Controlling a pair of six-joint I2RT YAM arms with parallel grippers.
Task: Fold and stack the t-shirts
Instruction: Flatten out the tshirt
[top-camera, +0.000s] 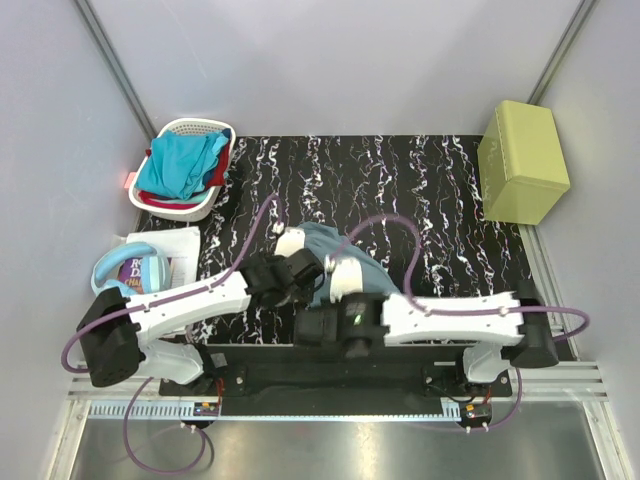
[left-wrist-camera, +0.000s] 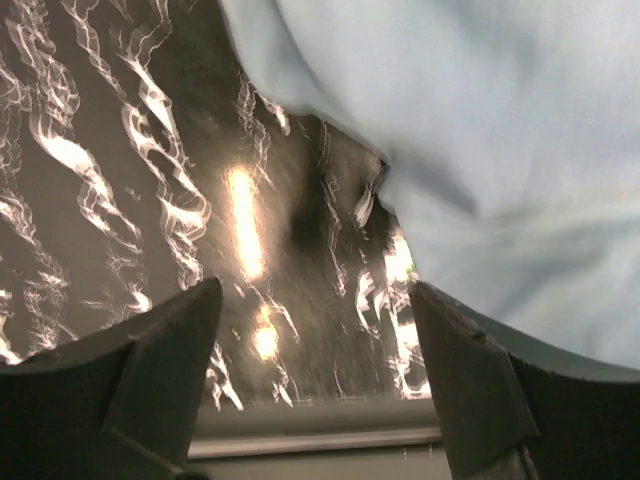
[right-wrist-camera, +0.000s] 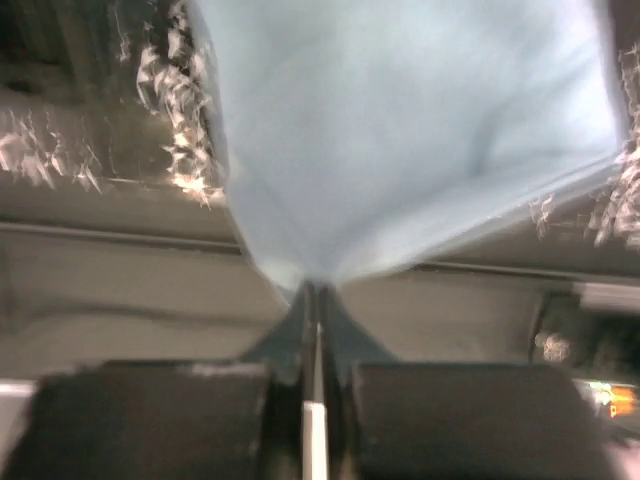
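A grey-blue t-shirt (top-camera: 340, 262) lies bunched on the black marbled table, near its front edge, between my two grippers. My right gripper (right-wrist-camera: 318, 292) is shut on a corner of this t-shirt (right-wrist-camera: 400, 130), and the cloth fans out from the pinched tip; in the top view this gripper (top-camera: 335, 302) sits at the shirt's near edge. My left gripper (left-wrist-camera: 315, 345) stands open over bare table, with the same t-shirt (left-wrist-camera: 480, 130) just beyond its right finger (left-wrist-camera: 470, 385). Nothing is between its fingers. A turquoise t-shirt (top-camera: 185, 160) and a red one (top-camera: 148, 197) lie in the basket.
The white laundry basket (top-camera: 215, 128) stands at the table's back left. A yellow-green box (top-camera: 523, 162) sits at the back right. Blue headphones and a booklet (top-camera: 140, 268) lie on the table's left side. The table's front rail (left-wrist-camera: 320, 440) runs just below both grippers.
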